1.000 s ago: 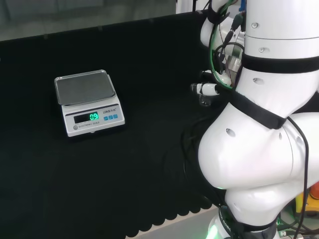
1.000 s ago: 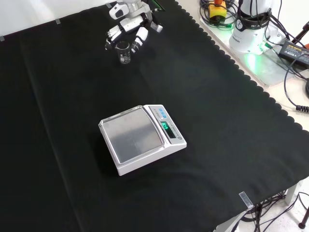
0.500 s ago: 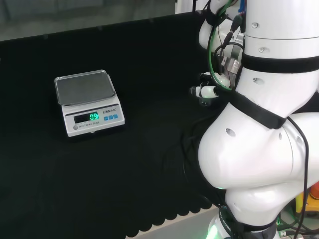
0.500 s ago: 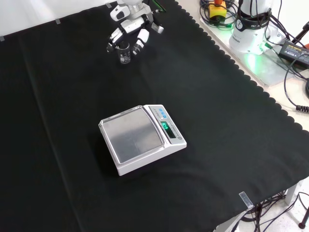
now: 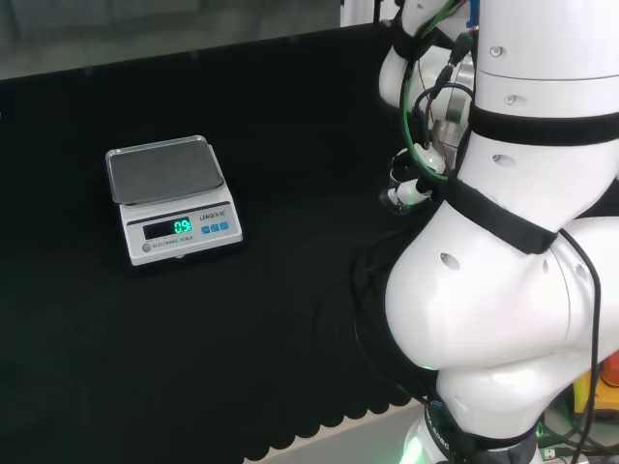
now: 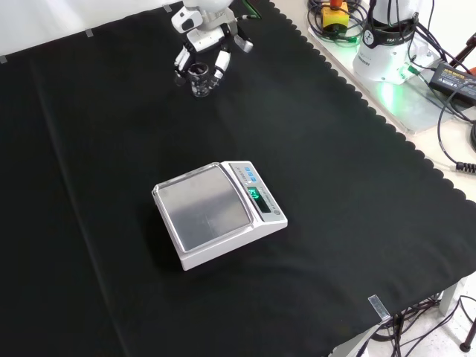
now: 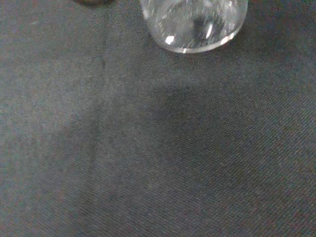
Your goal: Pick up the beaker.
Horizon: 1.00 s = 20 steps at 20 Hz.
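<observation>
The robot hand [image 6: 202, 52] has drawn its fingers in around the beaker [image 6: 198, 77] near the worktop's [image 6: 111, 149] far edge; a second ago they stood spread beside it. The grasp looks made, so lifting comes next.

Black cloth [image 6: 357, 171] with a scalloped edge covers the bench. In the front view, pale floor [image 6: 454, 111] lies at right with black cables [image 6: 454, 160]; a light wall [image 6: 67, 15] stands far left.
</observation>
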Each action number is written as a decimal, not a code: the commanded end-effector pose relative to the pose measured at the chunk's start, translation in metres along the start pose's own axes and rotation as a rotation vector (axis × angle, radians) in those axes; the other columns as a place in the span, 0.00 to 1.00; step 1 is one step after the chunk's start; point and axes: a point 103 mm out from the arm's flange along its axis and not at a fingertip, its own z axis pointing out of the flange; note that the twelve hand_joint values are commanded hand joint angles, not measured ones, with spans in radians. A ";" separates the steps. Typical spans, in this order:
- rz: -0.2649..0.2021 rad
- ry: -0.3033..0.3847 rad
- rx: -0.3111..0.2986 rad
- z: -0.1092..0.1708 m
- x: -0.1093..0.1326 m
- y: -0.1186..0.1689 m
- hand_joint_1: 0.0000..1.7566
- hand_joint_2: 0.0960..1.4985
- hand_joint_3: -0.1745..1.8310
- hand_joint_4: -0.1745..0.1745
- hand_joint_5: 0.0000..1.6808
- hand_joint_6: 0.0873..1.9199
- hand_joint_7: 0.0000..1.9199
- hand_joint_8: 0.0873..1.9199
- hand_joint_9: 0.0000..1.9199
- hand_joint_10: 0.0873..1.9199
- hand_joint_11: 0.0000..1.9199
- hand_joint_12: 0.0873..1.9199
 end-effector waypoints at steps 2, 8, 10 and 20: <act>-0.033 -0.210 -0.191 -0.004 0.016 -0.009 0.66 0.59 0.17 0.02 0.69 0.28 0.63 0.39 0.89 0.11 0.91 0.31; -0.057 -0.232 -0.247 -0.023 0.025 -0.013 0.75 0.37 0.42 0.00 0.85 0.07 0.76 0.25 0.95 0.05 0.89 0.27; -0.076 -0.219 -0.236 -0.044 0.030 -0.015 0.76 0.34 0.45 0.00 0.85 0.08 0.76 0.25 0.97 0.04 0.89 0.27; -0.238 -0.088 -0.163 -0.172 0.078 -0.053 0.70 0.41 0.36 0.00 0.84 0.15 0.84 0.25 0.99 0.02 0.88 0.27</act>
